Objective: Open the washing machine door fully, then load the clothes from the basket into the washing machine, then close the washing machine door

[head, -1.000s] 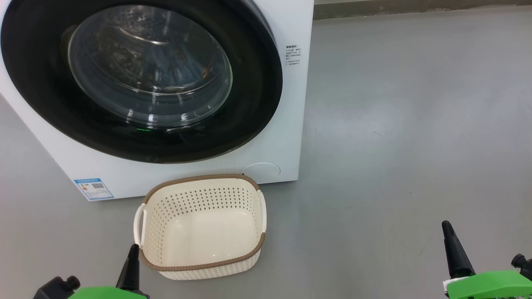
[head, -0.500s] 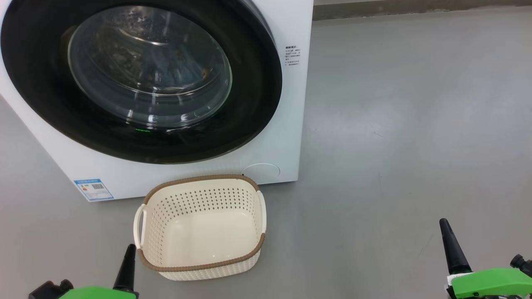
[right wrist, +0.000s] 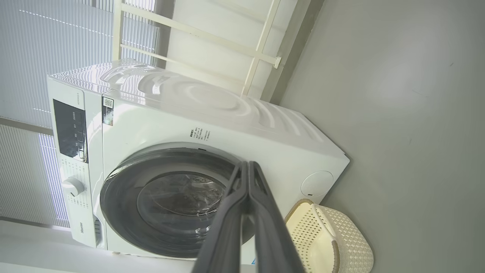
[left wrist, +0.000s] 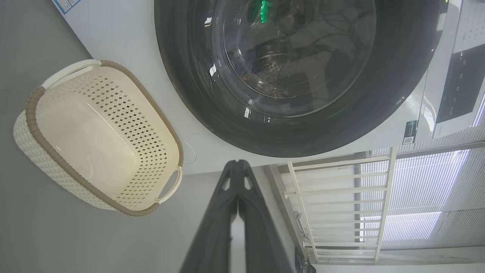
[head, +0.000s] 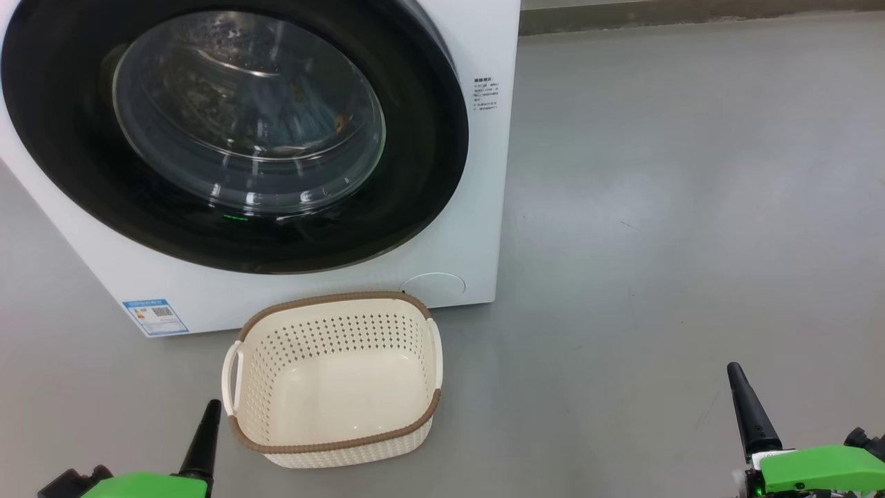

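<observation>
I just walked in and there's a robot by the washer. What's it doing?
Nothing is being handled right now. The washing machine has its door shut, and no clothes clearly show through the glass inside. The basket on the floor in front is empty. The left gripper and the right gripper are both closed, hold nothing and sit low on either side. The laundry job looks finished.

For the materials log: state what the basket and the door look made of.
Basket: probably moulded plastic, cream, faintly glossy; punched holes, brown woven-look rim.
Door: glossy black rim, likely plastic, showing reflections; clear domed centre, glass or clear plastic, cannot tell.
</observation>
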`<state>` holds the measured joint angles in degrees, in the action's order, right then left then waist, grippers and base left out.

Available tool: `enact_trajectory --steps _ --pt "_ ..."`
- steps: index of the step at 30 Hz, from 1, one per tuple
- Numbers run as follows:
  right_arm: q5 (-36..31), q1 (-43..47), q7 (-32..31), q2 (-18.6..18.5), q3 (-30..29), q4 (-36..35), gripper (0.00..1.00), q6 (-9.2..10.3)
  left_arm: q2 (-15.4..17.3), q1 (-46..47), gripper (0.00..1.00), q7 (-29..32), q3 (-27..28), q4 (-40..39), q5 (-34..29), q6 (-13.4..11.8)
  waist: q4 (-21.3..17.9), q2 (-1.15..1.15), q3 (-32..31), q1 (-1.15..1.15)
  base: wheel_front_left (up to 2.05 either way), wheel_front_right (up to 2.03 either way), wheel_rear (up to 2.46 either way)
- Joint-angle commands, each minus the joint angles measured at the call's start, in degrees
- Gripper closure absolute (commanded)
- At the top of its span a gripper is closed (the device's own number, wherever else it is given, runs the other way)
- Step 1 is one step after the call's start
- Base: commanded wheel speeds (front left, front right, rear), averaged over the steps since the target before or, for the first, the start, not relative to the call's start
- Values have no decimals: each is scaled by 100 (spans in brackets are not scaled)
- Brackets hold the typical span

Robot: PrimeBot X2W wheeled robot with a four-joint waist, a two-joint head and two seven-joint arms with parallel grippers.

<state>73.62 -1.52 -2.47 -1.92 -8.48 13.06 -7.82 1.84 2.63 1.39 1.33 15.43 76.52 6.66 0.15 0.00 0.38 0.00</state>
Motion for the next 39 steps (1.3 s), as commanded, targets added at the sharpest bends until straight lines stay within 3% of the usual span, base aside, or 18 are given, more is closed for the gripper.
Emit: enact_trajectory --steps 1,26,39 --pt "190 -291 -54 -75 120 -112 100 26 103 262 100 59 193 -134 140 38 0 0 -1 0 0 0 0" --pt "1825 -463 -395 -96 194 93 100 33 123 353 100 484 491 -137 1556 82 -14 0 -20 0 0 0 0" --pt "1856 -466 -402 -96 196 97 100 33 120 355 100 496 501 -138 1579 82 -15 0 -20 0 0 0 0"
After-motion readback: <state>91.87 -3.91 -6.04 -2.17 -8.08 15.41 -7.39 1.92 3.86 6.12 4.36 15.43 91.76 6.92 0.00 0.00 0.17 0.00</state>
